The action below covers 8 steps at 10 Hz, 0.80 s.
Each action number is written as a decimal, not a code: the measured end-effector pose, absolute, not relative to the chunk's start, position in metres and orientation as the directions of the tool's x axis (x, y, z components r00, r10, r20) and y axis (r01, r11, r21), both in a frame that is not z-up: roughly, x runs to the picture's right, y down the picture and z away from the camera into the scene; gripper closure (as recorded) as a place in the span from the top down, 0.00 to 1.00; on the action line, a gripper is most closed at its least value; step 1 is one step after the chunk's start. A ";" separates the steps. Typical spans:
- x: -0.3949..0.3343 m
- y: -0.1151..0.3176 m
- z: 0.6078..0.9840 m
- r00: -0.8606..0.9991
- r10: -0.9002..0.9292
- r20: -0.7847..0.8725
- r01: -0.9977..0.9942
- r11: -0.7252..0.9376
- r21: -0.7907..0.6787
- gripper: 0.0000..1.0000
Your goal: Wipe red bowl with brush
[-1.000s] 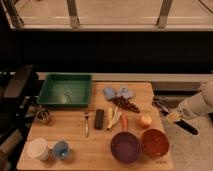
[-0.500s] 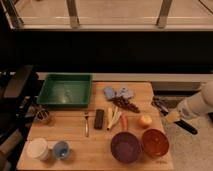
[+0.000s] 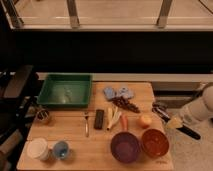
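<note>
The red bowl stands at the table's front right corner, next to the purple bowl. My gripper is at the end of the white arm, just off the table's right edge and up and to the right of the red bowl. It is shut on the brush, gripping it around the middle. The black handle sticks out to the lower right. The dark head points up-left beside the table edge. The brush is apart from the red bowl.
A green tray sits at the back left. A fork, a black bar, a carrot, an orange fruit, blue cloth and dark bits lie mid-table. A white cup and a blue cup stand front left.
</note>
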<state>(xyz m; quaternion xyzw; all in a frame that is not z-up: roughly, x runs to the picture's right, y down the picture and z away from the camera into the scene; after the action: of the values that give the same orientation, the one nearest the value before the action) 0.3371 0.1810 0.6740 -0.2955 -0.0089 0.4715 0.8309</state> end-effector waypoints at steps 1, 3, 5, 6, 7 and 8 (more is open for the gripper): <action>0.339 0.195 0.670 0.572 0.778 -0.262 -0.764 0.388 -0.515 0.00; 0.339 0.214 0.663 0.612 0.751 -0.248 -0.728 0.412 -0.549 0.00; 0.336 0.223 0.657 0.645 0.728 -0.234 -0.696 0.432 -0.574 0.00; 0.335 0.242 0.643 0.693 0.688 -0.215 -0.643 0.454 -0.617 0.00; 0.333 0.249 0.637 0.709 0.673 -0.208 -0.622 0.461 -0.633 0.00; 0.334 0.258 0.631 0.718 0.664 -0.208 -0.612 0.460 -0.643 0.00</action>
<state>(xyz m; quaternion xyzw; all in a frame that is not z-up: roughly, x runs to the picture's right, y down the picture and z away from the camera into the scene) 0.3341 0.2578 0.6313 -0.3608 -0.0361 0.3736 0.8538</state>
